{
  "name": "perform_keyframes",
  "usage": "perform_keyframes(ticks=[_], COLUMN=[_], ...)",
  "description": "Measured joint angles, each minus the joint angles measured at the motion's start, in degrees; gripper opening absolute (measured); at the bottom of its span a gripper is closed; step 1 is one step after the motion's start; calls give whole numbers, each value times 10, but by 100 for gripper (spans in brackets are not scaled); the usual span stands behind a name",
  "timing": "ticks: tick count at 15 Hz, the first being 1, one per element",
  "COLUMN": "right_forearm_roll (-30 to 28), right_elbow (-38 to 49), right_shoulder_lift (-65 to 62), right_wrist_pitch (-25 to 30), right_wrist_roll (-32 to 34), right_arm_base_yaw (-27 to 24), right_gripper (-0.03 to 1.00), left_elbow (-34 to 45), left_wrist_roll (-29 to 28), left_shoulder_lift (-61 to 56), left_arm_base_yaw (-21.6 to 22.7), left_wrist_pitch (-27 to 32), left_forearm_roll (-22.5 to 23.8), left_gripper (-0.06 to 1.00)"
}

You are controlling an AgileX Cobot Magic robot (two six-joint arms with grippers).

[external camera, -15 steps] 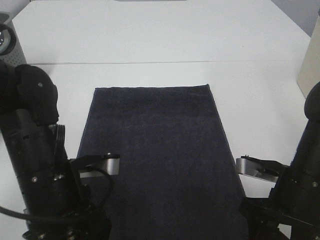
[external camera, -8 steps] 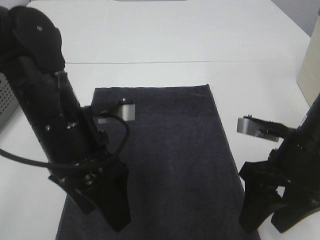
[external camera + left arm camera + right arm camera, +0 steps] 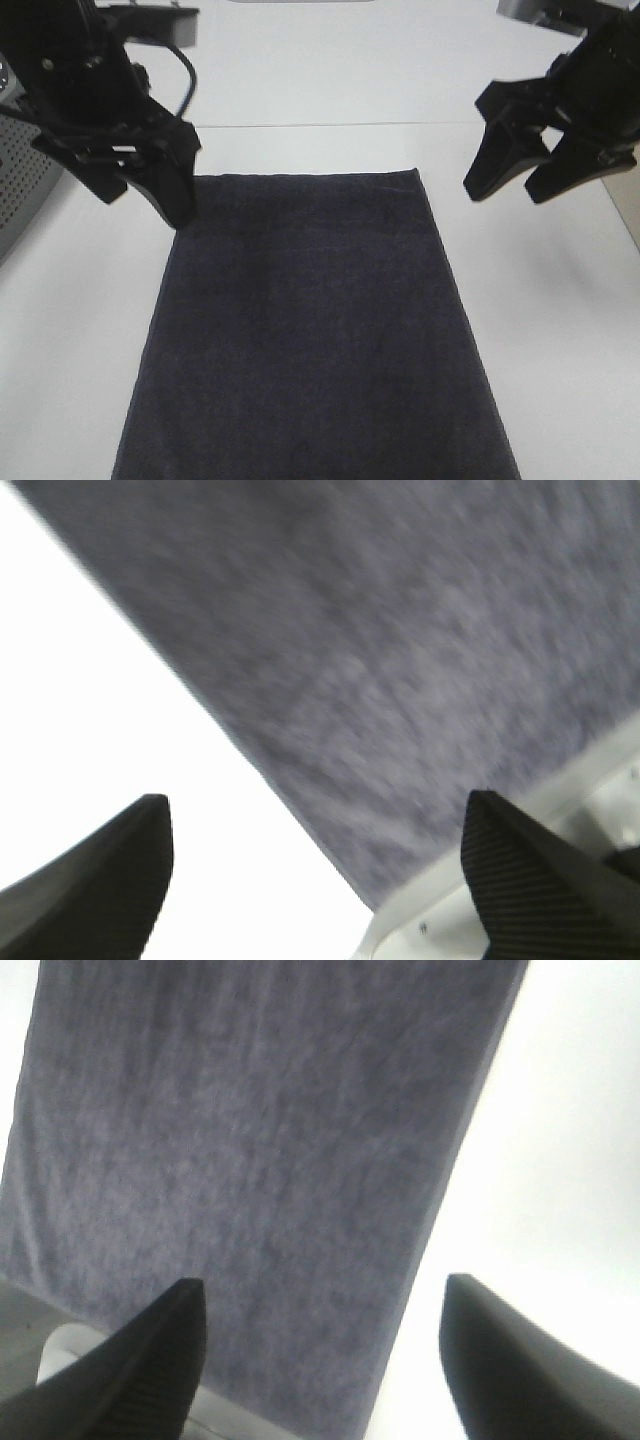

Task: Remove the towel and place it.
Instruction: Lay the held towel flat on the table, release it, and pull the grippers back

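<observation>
Left gripper (image 3: 147, 205): we see two dark fingers (image 3: 183, 205) spread wide with nothing between them; it holds nothing. In the high view, the finger nearer the middle ends over the far left corner of the towel (image 3: 310, 330); the other finger ends over bare white table (image 3: 330, 80). That inner fingertip does not touch the cloth.

In its own wrist view, the left gripper (image 3: 317, 800) again shows its fingers (image 3: 100, 880) far apart and empty. Out beyond the fingertips the towel (image 3: 400, 660) appears blurred and dark grey; its straight edge runs slantwise across the gap between them, with white table (image 3: 120, 710) on the other side of that edge.

Right gripper (image 3: 505, 195): its two dark fingers (image 3: 490, 170) also stand wide and hold nothing. Both fingertips are over bare table, just beside the towel's far right corner and clear of the cloth.

In its wrist view, the right gripper (image 3: 322, 1282) shows the same wide, empty gap. The towel (image 3: 250, 1140) fills the area beyond one finger (image 3: 150, 1360); its long hemmed edge passes through the gap; white table (image 3: 560, 1160) lies beyond the other finger.

Outward from both grippers, the towel lies flat and spread out on the table between them, a very dark navy rectangle reaching from the fingertips to the near edge of the high view. Outside the left gripper, a grey perforated basket (image 3: 20, 190) sits at the picture's edge, apart from the towel.
</observation>
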Motion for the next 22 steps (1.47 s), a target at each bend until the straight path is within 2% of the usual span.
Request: perform_keyframes(ticks=[4, 6, 8, 10, 13, 16, 18, 20, 22], right_forearm_roll=[7, 9, 18, 18, 18, 31, 55, 66, 87], right_elbow=[-127, -181, -224, -289, -423, -556, -598, -609, -610], right_shoulder_lift=[97, 151, 207, 272, 374, 477, 527, 556, 574], right_wrist_pitch=[53, 66, 78, 93, 117, 121, 122, 121, 122], right_wrist_roll=[-4, -5, -5, -7, -7, -16, -18, -26, -44], right_arm_base_yaw=[-91, -106, -106, -105, -105, -110, -120, -130, -133], right_gripper=[65, 65, 68, 72, 73, 73, 73, 73, 73], left_elbow=[-26, -28, -40, -78, -190, -319, -401, -478, -519], left_wrist_roll=[5, 5, 5, 7, 7, 10, 11, 16, 21], left_shoulder_lift=[14, 42, 80, 135, 236, 342, 407, 460, 496], left_arm_base_yaw=[121, 169, 199, 204, 204, 204, 204, 204, 204], left_wrist_pitch=[-33, -42, -53, -64, -62, -26, 4, 8, 9], left_forearm_roll=[0, -5, -22, -28, -45, -53, -79, -121, -155], left_gripper=[75, 75, 75, 76, 80, 80, 80, 80, 80])
